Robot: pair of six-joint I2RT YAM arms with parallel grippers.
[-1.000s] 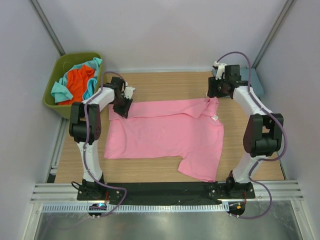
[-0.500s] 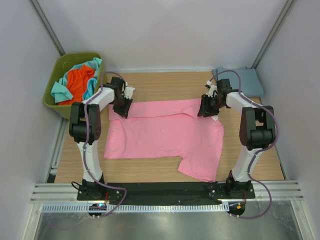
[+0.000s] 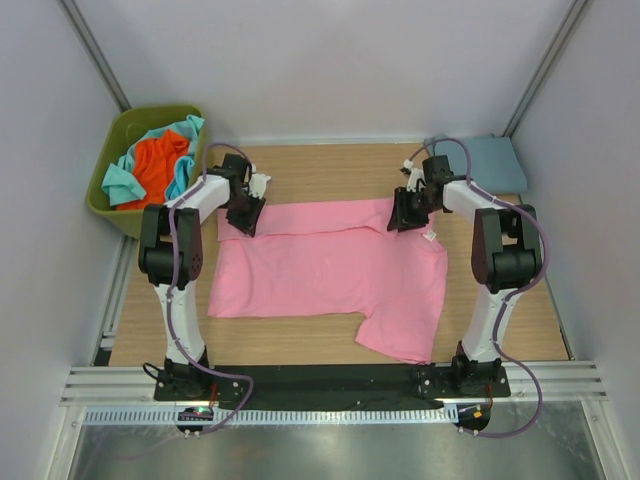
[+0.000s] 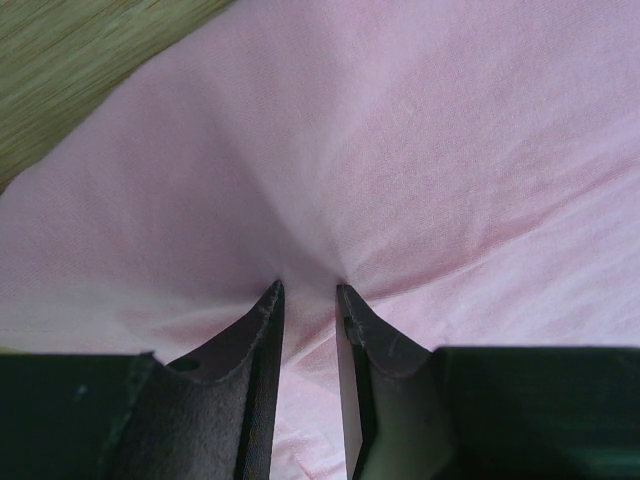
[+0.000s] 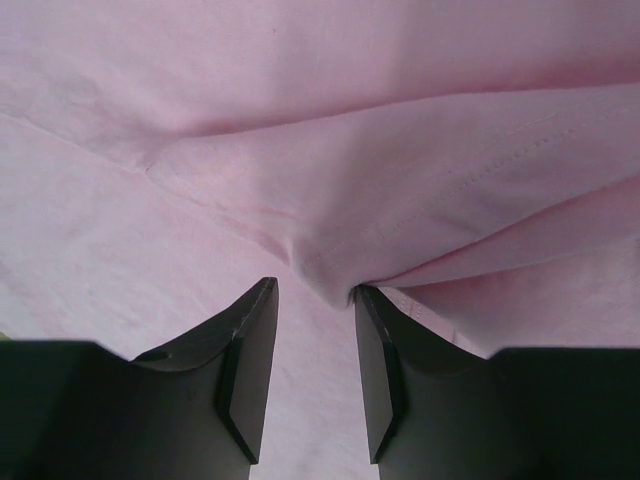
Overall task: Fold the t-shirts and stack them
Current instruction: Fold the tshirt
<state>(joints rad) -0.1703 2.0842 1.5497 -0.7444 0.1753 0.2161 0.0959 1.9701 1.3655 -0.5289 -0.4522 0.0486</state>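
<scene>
Your left claw rests part open on the spread pink cloth t-shirt; whether your right claw grips it is unclear; folding is barely begun.

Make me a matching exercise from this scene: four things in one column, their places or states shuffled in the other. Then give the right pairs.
Column one:
1. pink t-shirt
2. orange t-shirt
3. blue-grey t-shirt
4. left gripper

Column two:
A. lying in the olive-green bin
B. part open on pink cloth at the shirt's far left corner
C. spread out on the wooden table
D. lying at the far right corner

Pairs: 1-C, 2-A, 3-D, 4-B.
</scene>
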